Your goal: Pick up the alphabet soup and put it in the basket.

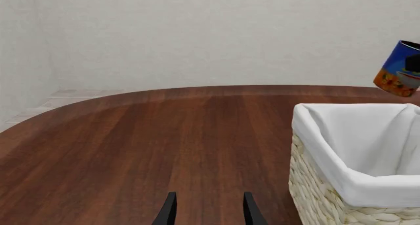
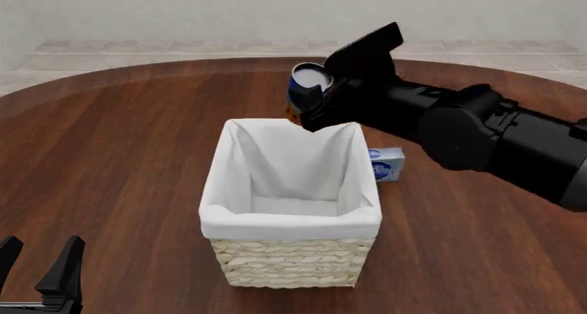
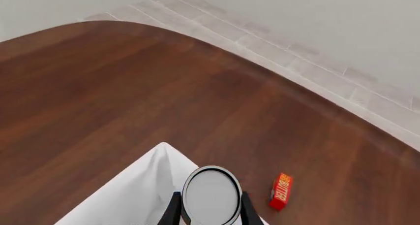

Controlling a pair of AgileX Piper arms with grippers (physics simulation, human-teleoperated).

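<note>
Held the soup can (image 2: 308,81) clamped between the right gripper (image 3: 208,211) fingers, lifted off the table and poised over the far edge of the basket (image 2: 290,262), tilted, pale end showing. Needed carrying a little nearer, over the middle of the white lining, then lowering before letting go, so as not to clip the rim or bounce out. Left gripper (image 1: 208,210) stood spread and empty, low over the table near the basket's corner, well clear of the work. Table (image 2: 119,142) was dark reddish wood with a rounded edge; beyond it pale floor tiles and a plain light wall. Small blue-and-white box (image 2: 386,163) lay just beside the basket; a red packet (image 3: 281,191) on the wood farther off.
</note>
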